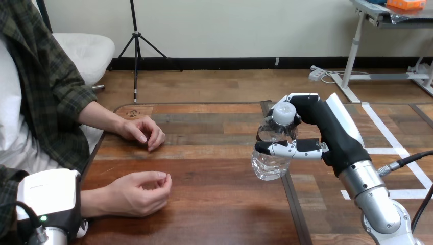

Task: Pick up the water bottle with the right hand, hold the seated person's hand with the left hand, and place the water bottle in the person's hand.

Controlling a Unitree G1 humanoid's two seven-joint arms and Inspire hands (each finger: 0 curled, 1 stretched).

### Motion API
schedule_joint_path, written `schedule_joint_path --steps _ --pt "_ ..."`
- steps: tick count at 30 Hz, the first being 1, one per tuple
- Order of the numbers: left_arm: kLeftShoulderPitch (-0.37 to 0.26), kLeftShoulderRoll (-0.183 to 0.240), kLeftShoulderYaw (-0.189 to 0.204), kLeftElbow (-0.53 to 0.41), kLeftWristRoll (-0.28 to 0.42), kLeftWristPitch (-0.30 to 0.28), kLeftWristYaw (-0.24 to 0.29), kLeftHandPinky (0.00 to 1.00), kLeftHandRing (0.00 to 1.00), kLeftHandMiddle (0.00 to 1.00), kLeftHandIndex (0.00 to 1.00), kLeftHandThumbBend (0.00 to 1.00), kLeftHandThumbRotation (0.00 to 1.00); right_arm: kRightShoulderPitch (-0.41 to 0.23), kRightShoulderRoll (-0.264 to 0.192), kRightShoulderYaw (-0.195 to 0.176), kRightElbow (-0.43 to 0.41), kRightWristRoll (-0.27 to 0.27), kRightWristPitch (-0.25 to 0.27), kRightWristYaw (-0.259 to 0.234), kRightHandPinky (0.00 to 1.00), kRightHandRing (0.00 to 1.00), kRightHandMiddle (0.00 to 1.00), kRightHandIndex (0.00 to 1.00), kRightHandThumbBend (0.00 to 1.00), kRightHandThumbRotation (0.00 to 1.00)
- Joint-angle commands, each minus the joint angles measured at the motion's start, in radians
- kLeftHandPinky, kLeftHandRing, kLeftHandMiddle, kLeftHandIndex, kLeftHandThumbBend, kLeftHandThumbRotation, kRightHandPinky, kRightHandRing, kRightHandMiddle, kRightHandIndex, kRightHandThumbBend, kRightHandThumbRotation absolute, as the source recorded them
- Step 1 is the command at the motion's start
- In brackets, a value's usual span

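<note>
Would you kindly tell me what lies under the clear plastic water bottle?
Only bare brown wooden table shows beneath the clear plastic water bottle, held by the right robot hand. Its fingers cover the bottle's middle.

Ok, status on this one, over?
Right hand shut on water bottle, bottle tilted. Left hand at person's near wrist, hold unclear. Person's near hand half curled, empty, on table. Nothing between.

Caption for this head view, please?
Right robot hand grips a water bottle; the person's nearer hand lies on the table.
</note>
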Motion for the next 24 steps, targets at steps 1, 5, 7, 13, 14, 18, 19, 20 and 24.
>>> schedule_joint_path --steps 1,5,7,13,14,18,19,20,24 --pt "-0.039 0.015 -0.035 0.06 0.006 0.027 -0.033 0.74 0.77 0.8 0.78 0.83 0.05 -0.043 -0.016 -0.027 -0.043 0.025 -0.038 -0.008 0.39 0.43 0.46 0.43 0.68 0.0" --pt "-0.055 0.01 -0.051 0.072 0.02 0.059 -0.065 0.75 0.77 0.79 0.78 0.82 0.03 -0.042 -0.02 -0.03 -0.049 0.022 -0.032 -0.011 0.39 0.43 0.46 0.42 0.68 0.0" --pt "-0.066 0.009 -0.06 0.083 0.026 0.076 -0.079 0.75 0.77 0.79 0.78 0.82 0.03 -0.043 -0.022 -0.032 -0.048 0.024 -0.035 -0.01 0.4 0.43 0.46 0.42 0.68 0.0" --pt "-0.095 0.004 -0.079 0.132 0.023 0.096 -0.062 0.75 0.77 0.79 0.77 0.82 0.01 -0.047 -0.019 -0.036 -0.044 0.033 -0.035 -0.008 0.4 0.43 0.46 0.42 0.68 0.0" --pt "-0.099 0.004 -0.081 0.139 0.019 0.096 -0.056 0.75 0.77 0.78 0.77 0.82 0.0 -0.048 -0.019 -0.036 -0.044 0.034 -0.034 -0.008 0.39 0.43 0.46 0.42 0.68 0.0" --pt "-0.116 -0.004 -0.073 0.181 -0.026 0.079 0.002 0.73 0.75 0.77 0.75 0.83 0.0 -0.048 -0.018 -0.036 -0.042 0.035 -0.035 -0.007 0.39 0.43 0.46 0.42 0.68 0.0" --pt "-0.12 -0.006 -0.071 0.189 -0.038 0.075 0.011 0.72 0.74 0.76 0.75 0.83 0.0 -0.049 -0.017 -0.035 -0.04 0.033 -0.035 -0.008 0.39 0.43 0.46 0.42 0.68 0.0" --pt "-0.124 -0.006 -0.07 0.195 -0.047 0.072 0.019 0.72 0.74 0.76 0.74 0.83 0.0 -0.05 -0.017 -0.035 -0.04 0.032 -0.035 -0.009 0.38 0.43 0.46 0.42 0.68 0.0" --pt "-0.14 -0.004 -0.074 0.222 -0.082 0.062 0.035 0.7 0.72 0.75 0.74 0.83 0.0 -0.047 -0.013 -0.033 -0.047 0.032 -0.027 -0.008 0.38 0.42 0.46 0.42 0.68 0.0"
